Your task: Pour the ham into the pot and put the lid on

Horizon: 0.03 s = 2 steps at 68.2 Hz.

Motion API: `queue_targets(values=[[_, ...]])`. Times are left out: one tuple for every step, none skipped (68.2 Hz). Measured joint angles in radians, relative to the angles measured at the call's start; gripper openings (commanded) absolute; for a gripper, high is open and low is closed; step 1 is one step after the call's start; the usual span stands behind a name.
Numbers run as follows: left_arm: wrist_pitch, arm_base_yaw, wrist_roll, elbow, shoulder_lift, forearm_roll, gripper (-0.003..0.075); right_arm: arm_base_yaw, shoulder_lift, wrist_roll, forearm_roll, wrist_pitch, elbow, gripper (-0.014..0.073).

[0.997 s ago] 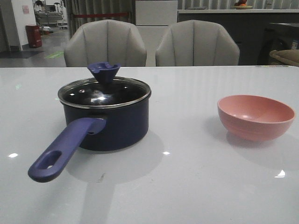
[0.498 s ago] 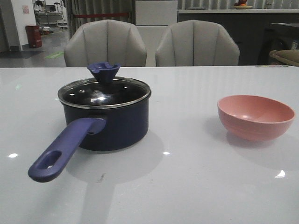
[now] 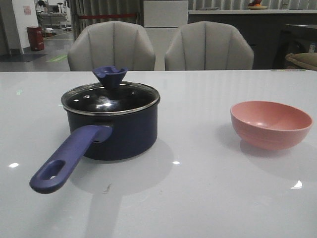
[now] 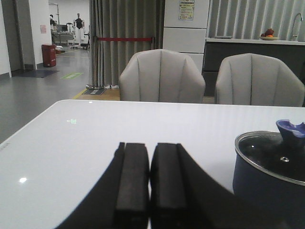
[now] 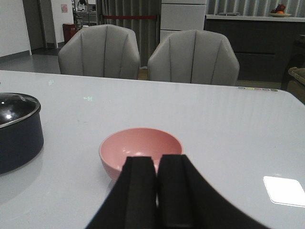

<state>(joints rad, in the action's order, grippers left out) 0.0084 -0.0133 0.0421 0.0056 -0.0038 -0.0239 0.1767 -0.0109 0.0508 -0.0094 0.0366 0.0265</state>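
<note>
The dark navy pot (image 3: 116, 134) stands left of centre on the white table, its purple-blue handle (image 3: 67, 158) pointing toward the front left. The glass lid (image 3: 110, 97) with its flared purple-blue knob (image 3: 110, 76) sits on the pot. The pot also shows in the left wrist view (image 4: 267, 183) and the right wrist view (image 5: 18, 133). No ham is visible; the pink bowl (image 3: 270, 124) looks empty, also in the right wrist view (image 5: 141, 148). My left gripper (image 4: 150, 148) is shut and empty, left of the pot. My right gripper (image 5: 157, 160) is shut and empty, just in front of the bowl. Neither gripper shows in the front view.
Two grey chairs (image 3: 111, 47) (image 3: 209, 47) stand behind the table's far edge. The white table (image 3: 198, 198) extends around the pot and bowl. A counter with a fruit dish (image 3: 257, 6) is far behind.
</note>
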Motion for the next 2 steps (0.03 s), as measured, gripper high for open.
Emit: queue_targets(values=[[0.000, 0.000, 0.000, 0.000, 0.000, 0.000, 0.0113, 0.000, 0.000, 0.000, 0.000, 0.000, 0.000, 0.0162], [0.000, 0.000, 0.000, 0.000, 0.000, 0.000, 0.0113, 0.000, 0.000, 0.000, 0.000, 0.000, 0.000, 0.0162]])
